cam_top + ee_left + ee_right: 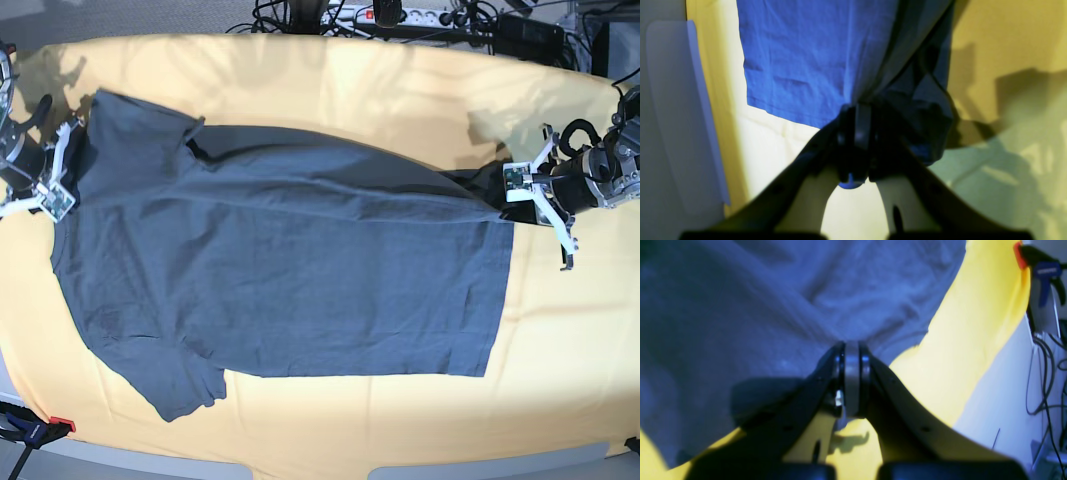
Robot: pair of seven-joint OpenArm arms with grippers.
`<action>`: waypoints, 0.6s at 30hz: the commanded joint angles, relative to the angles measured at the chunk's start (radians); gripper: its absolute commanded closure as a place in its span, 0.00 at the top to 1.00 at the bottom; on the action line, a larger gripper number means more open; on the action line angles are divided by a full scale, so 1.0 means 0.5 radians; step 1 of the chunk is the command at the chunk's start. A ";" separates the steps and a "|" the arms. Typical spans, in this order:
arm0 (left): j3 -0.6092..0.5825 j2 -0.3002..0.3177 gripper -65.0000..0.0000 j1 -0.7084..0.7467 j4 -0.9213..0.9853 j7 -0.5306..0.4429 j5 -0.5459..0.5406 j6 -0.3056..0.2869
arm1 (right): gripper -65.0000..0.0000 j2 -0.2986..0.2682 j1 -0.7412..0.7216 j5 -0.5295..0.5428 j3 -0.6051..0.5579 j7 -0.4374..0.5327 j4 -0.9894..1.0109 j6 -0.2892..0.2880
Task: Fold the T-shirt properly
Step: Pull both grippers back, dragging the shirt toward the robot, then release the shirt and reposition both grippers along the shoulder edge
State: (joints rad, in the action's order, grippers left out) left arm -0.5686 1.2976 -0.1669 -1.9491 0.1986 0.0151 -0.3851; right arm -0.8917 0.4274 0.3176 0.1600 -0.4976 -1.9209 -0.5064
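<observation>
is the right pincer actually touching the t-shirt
Touching. The right wrist view shows the right pincer shut on the bunched T-shirt fabric.

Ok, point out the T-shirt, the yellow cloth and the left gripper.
T-shirt [300, 270], base view, flat middle of the body.
Yellow cloth [400, 90], base view, bare stretch above the shirt.
Left gripper [858, 115], left wrist view, tips pinched on the shirt's edge.

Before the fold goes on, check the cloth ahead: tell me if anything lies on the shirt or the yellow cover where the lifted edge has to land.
Nothing visible does. Both end effectors, left and right, are shut on the T-shirt, and the yellow cloth around it shows no loose object.
</observation>
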 commanded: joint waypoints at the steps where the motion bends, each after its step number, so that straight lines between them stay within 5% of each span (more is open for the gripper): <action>1: 0.026 0.052 0.00 -0.034 -0.014 -0.027 0.032 0.025 | 0.00 -0.045 -0.061 0.008 -0.002 0.033 -0.004 0.017; 5: 0.026 0.050 0.00 -0.034 -0.013 -0.048 0.122 0.034 | 0.00 -0.045 -0.248 0.007 -0.073 0.033 0.084 0.052; 12: 0.026 -0.044 0.00 -0.053 0.091 -0.053 0.132 0.298 | 0.00 -0.034 -0.485 0.007 -0.224 0.107 0.340 0.056; 18: 0.025 -0.180 0.00 -0.124 0.278 -0.198 0.118 0.215 | 0.00 -0.034 -0.705 -0.009 -0.439 0.106 0.468 0.100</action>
State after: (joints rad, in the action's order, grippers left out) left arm -0.5686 1.1839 -0.2115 -1.8015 0.1112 0.0757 -0.2981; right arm -0.8833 0.0925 0.3149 -0.0731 -0.4648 -1.6775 -0.4702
